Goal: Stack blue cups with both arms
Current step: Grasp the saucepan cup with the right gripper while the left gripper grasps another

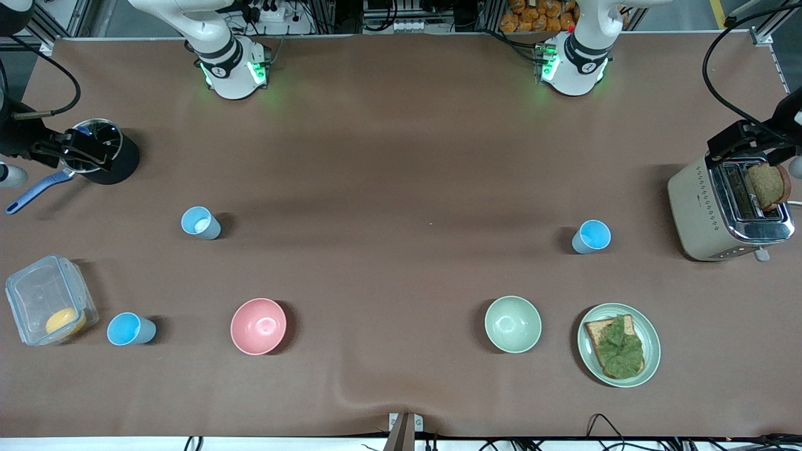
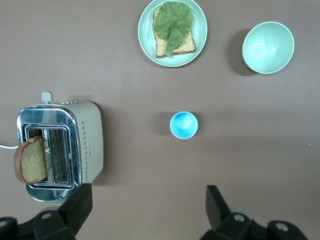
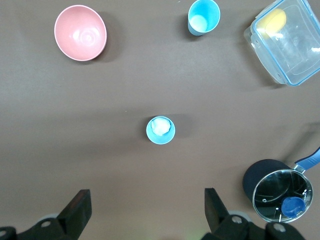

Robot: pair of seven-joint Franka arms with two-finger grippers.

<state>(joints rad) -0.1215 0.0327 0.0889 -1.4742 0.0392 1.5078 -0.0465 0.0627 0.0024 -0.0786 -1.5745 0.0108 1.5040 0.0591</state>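
Note:
Three blue cups stand upright on the brown table. One, paler inside (image 1: 200, 223) (image 3: 160, 130), is toward the right arm's end. A second (image 1: 130, 329) (image 3: 203, 16) is nearer the front camera, beside a clear box. The third (image 1: 591, 237) (image 2: 183, 125) is toward the left arm's end. My right gripper (image 1: 84, 150) (image 3: 147, 202) is open and empty, held high over the black pot's area. My left gripper (image 1: 742, 147) (image 2: 147, 200) is open and empty, held high by the toaster. Neither touches a cup.
A pink bowl (image 1: 258, 326) and a pale green bowl (image 1: 512, 324) sit near the front camera. A plate with toast and lettuce (image 1: 651, 351), a toaster with bread (image 1: 695, 207), a black pot (image 1: 119, 164) and a clear box (image 1: 37, 294) line the ends.

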